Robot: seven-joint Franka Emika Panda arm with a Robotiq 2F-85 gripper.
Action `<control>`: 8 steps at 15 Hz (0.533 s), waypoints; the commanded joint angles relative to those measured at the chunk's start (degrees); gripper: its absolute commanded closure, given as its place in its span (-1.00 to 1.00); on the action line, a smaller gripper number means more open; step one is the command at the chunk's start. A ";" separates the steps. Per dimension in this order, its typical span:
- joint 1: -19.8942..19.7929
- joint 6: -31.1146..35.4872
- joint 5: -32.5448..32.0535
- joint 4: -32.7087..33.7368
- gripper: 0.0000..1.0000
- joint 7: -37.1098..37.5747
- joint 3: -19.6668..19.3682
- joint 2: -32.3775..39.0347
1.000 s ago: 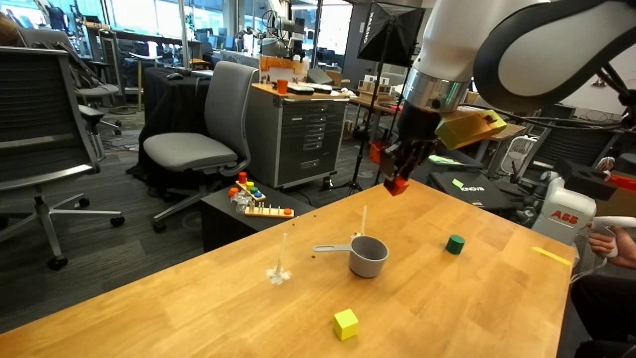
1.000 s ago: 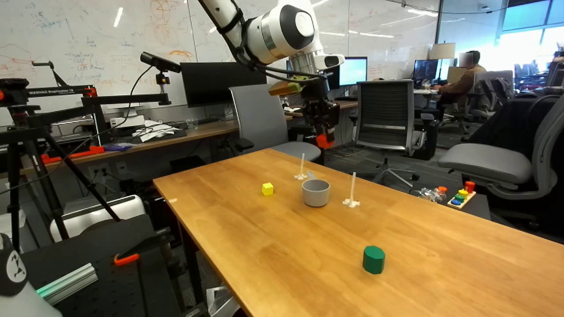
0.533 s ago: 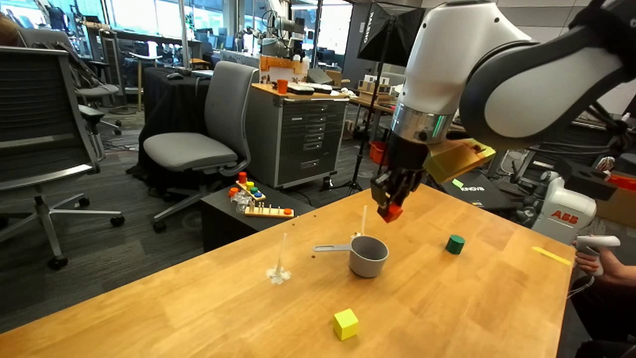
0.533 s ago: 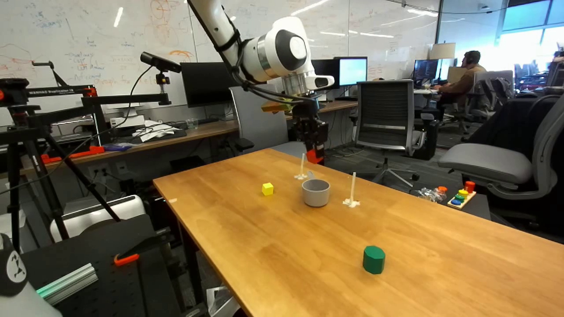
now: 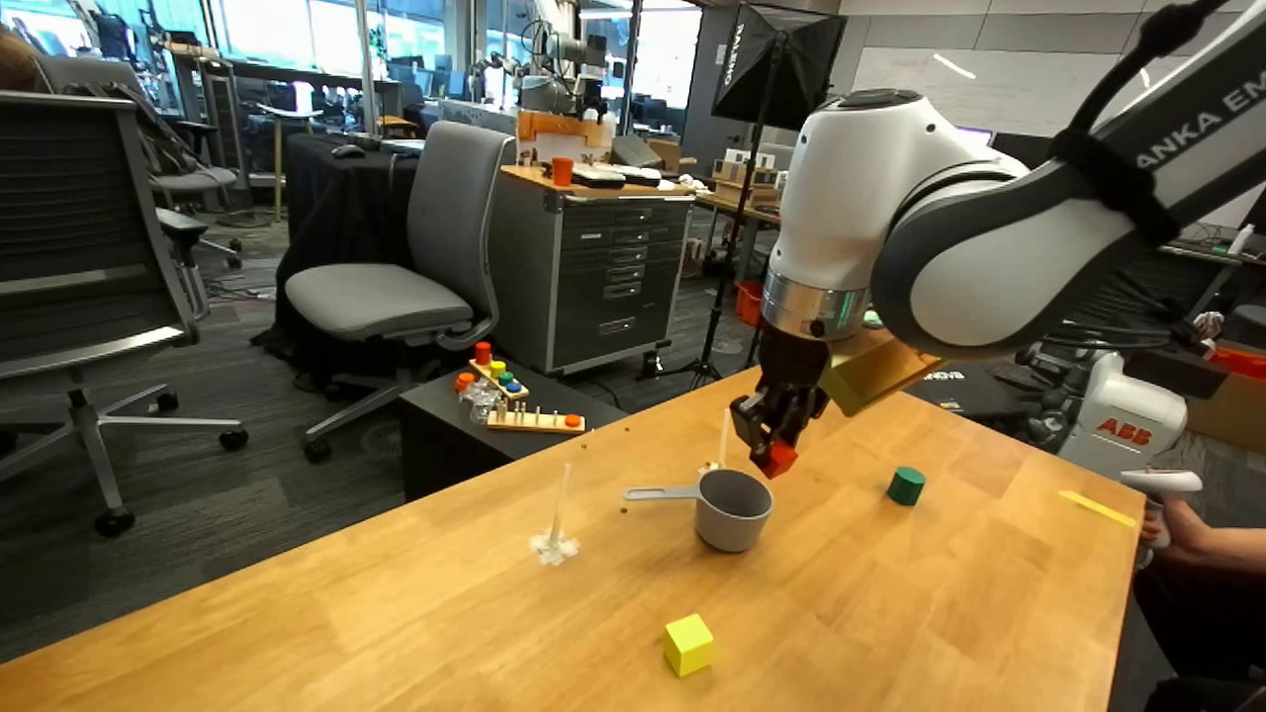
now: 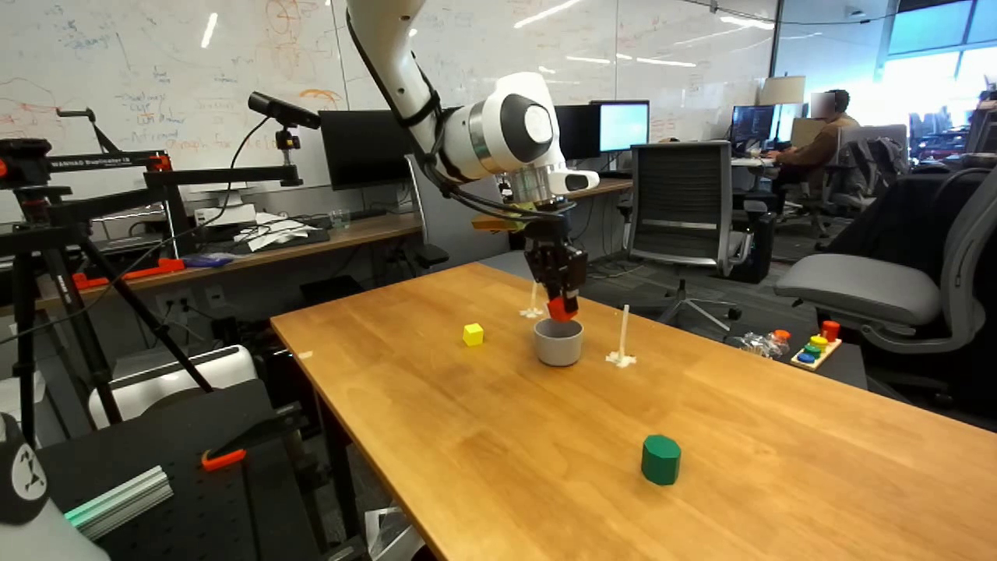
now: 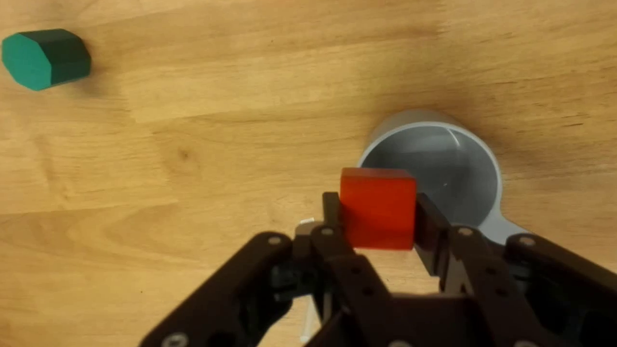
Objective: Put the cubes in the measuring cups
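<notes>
Ideally, the end effector (image 7: 378, 210), jaws parted only as wide as the red cube (image 5: 780, 458) they pinch above the counter (image 5: 445, 613), seemingly off-centre to the cup (image 6: 558, 348), should bring it squarely over the mouth and release low.

"Where is the measuring cup (image 5: 732, 532)?"

"On the table (image 5: 475, 613). In an exterior view, its handle (image 5: 661, 492) points to nine o'clock."

"What lies around it?"

"From the cup, a loose cube (image 5: 689, 646) sits at six o'clock, in front; a block (image 5: 905, 487) at three. A stick (image 5: 562, 502) stands at nine, and another stick (image 5: 725, 435) at twelve, behind."

"And the held cube (image 5: 780, 460)?"

"In the gripper (image 7: 380, 212), above the table, near the cup, between one and two o'clock."
</notes>
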 commanded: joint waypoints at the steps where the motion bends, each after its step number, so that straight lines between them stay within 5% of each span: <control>1: 1.71 -0.81 0.09 4.39 0.72 1.48 -1.56 3.10; 7: 3.03 -1.59 0.50 7.44 0.72 2.85 -1.83 5.68; 8: 3.28 -1.94 0.53 7.76 0.33 3.15 -1.85 5.97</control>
